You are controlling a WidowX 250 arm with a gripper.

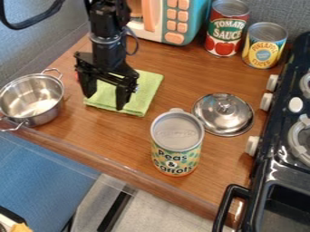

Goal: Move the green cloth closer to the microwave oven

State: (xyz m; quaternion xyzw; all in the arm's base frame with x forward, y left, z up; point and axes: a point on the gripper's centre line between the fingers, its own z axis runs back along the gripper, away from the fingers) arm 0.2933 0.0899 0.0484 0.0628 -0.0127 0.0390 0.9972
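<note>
Green cloth [149, 88]: while the gripper [104, 102] hangs over it, the cloth lies on the wooden counter [115, 143], apart from the microwave [196, 17].
Microwave side: bare wood shows between the cloth's far edge and the microwave's base.
Front side: a strip of wood separates the cloth from the counter's front edge.
Left side: the pot [37, 97] stands near the cloth, its near handle reaching the front edge.
Right side: wood shows up to the lid [224, 114], with the green-patterned can [176, 147] just beside the lid; the stove [272, 156] lies beyond.
Far right corner: the red can [227, 31] and yellow can [264, 47] stand close together, right of the microwave.
Arm: it enters at the top edge of the camera view, roughly upright, gripper pointing down.
Jaws: released, spread well apart, with green fabric visible behind the gap; I cannot tell whether the tips touch it.
</note>
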